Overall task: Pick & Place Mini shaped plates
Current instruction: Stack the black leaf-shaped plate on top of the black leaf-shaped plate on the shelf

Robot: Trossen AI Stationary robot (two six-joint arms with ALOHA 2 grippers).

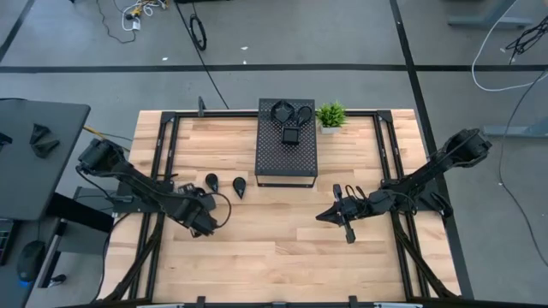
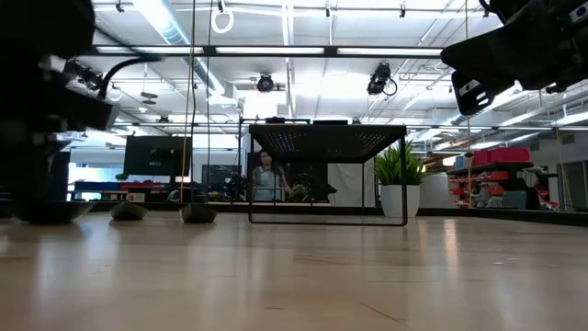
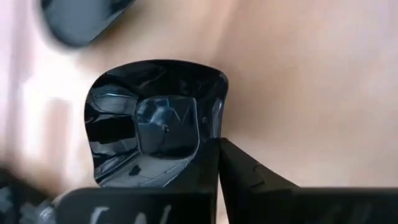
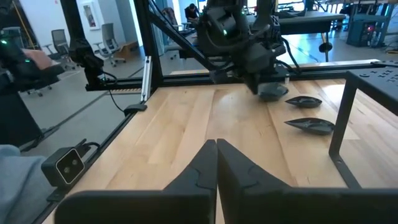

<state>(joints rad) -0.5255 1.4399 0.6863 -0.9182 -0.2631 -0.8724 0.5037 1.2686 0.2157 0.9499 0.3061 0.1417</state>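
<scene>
Currently the left pincer (image 1: 204, 224) sits low over the tabletop's (image 1: 274, 257) left-front area, fingers clamped on the rim of a squarish mini plate (image 3: 155, 121). Two more mini plates (image 1: 224, 183) lie on the wood just left of the black perforated box (image 1: 287, 158); three others sit on the box top (image 1: 289, 118). A green plant (image 1: 330, 115) stands beside the box's far right corner. Right pincer (image 1: 336, 216) hovers right of centre, fingers (image 4: 214, 163) pressed together, holding nothing.
</scene>
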